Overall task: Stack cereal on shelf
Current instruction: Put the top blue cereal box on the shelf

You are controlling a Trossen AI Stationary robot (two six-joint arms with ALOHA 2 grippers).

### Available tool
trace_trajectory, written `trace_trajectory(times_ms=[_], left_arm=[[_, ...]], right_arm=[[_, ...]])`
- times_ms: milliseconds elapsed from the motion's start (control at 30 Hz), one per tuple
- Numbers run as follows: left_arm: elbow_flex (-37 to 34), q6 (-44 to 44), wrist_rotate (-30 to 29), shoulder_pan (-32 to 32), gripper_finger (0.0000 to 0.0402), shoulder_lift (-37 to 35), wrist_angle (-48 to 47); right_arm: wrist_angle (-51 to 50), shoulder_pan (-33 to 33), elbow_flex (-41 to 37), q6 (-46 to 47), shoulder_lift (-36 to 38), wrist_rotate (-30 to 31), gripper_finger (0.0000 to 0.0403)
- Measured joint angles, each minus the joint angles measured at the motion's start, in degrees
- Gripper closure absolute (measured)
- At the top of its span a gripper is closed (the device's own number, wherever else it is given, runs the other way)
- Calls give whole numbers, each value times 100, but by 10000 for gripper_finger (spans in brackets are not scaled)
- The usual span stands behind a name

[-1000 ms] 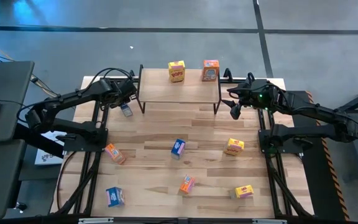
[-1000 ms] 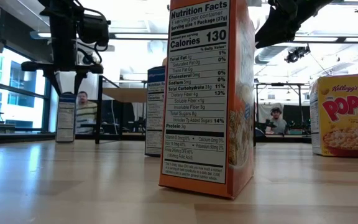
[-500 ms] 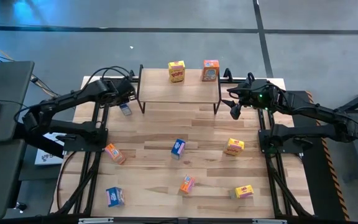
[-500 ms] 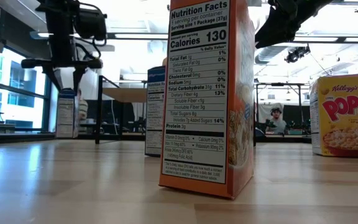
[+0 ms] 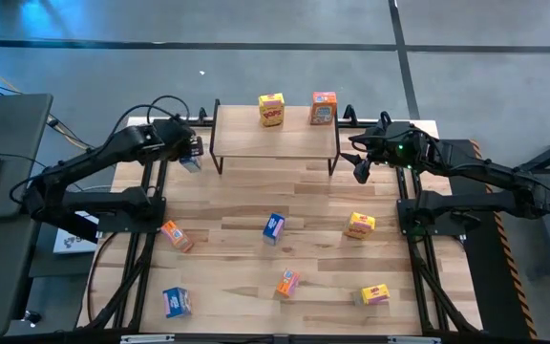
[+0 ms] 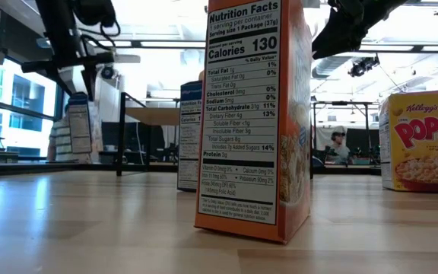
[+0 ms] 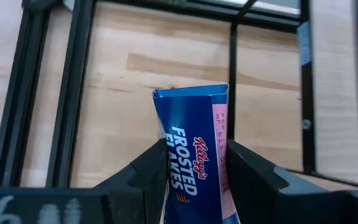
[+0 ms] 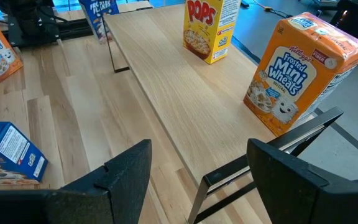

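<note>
My left fingers (image 7: pixel 151 171) pinch a blue Frosted Flakes box (image 7: pixel 194 155), seemingly lifted, upper left of the high view beside the shelf (image 5: pixel 275 139).

A robotics lab in an open office: a seated person (image 6: pixel 339 144) at desks behind the counter (image 5: pixel 237 239), exposed ceiling ducts (image 6: pixel 333 67), large windows (image 6: pixel 14 114).

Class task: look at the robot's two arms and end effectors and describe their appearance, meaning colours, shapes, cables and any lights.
Both arms are dark, slim and jointed. The left end effector has two broad matte black fingers. Black cables loop above the left arm. A small green light glows on the right arm.
</note>
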State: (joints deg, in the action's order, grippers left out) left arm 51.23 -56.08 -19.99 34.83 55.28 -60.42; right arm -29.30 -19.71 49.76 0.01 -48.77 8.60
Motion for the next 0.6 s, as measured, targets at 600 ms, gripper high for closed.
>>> trace_trajectory(times_ms=[600], left_arm=[[4,770,-121,2,262,-1189,7]], right_arm=[[0,0,-2,0,0,0,146]])
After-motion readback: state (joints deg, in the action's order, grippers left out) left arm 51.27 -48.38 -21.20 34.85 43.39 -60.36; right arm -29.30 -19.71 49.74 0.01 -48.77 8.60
